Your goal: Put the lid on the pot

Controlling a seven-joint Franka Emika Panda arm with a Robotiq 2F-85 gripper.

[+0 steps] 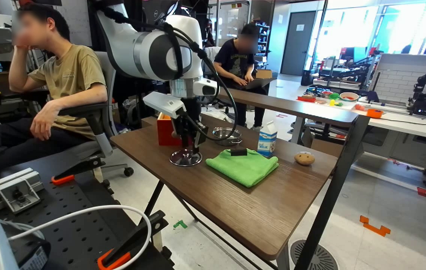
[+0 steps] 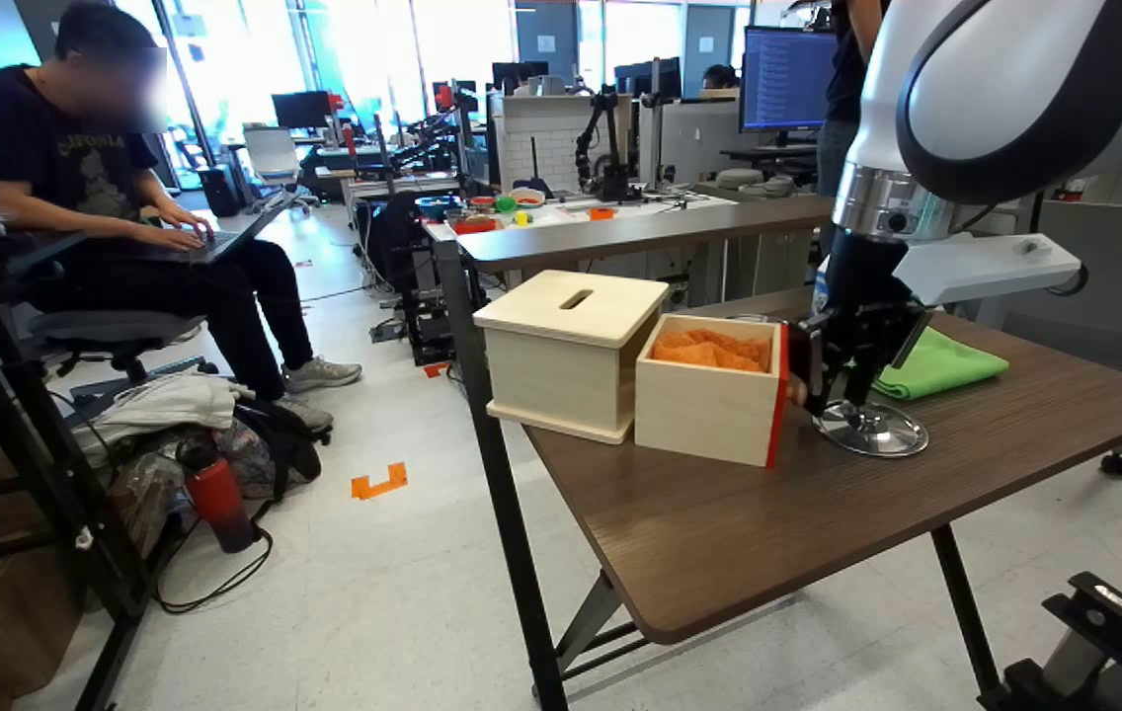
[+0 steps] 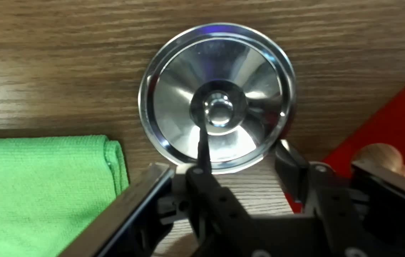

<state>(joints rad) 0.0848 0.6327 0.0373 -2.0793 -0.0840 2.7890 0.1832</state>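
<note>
While the claw stands jaws apart over the metal lid, with the silver pot off to the claw's side, closing off-centre could let the smooth knob slip, skidding the lid.

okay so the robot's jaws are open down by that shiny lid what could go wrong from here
The open jaws might slip, since the round knob of the lid looks smooth and shiny. They could also bump the red-faced box, whose wooden knob shows close to them in the wrist view. And on the way to the pot, a lid carried too far might knock over the milk carton nearby.
</note>
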